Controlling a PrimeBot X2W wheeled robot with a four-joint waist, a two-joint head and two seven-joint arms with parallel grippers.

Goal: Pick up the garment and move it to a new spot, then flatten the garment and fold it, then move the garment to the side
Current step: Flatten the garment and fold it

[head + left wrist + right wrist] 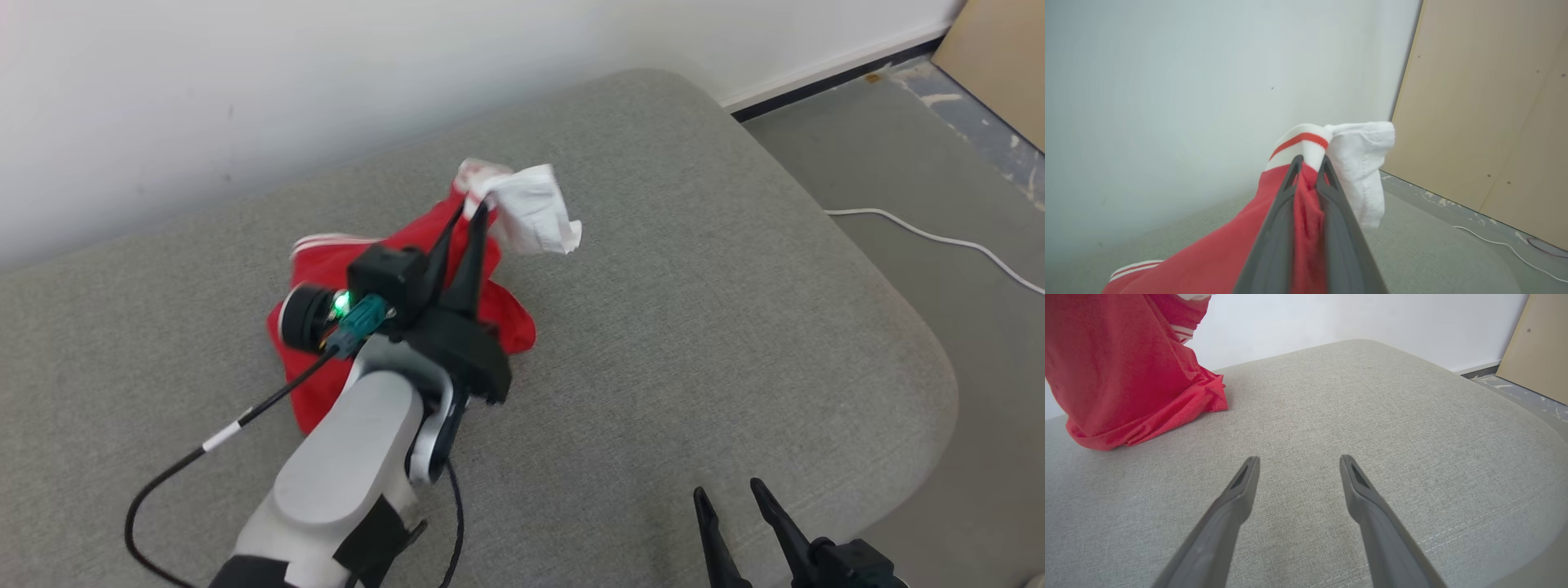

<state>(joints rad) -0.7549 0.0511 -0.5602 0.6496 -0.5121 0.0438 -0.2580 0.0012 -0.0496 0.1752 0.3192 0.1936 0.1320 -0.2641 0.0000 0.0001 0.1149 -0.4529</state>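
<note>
Nearest, the right gripper [727,487] hangs with its fingers spread over the grey cushion [694,310]. Further away, the left gripper [472,208] pinches the red garment [326,269] at its white striped trim, and the lower part lies on the cushion. The cloth looks light and limp, so the thicker trim seems the safest hold.
</note>
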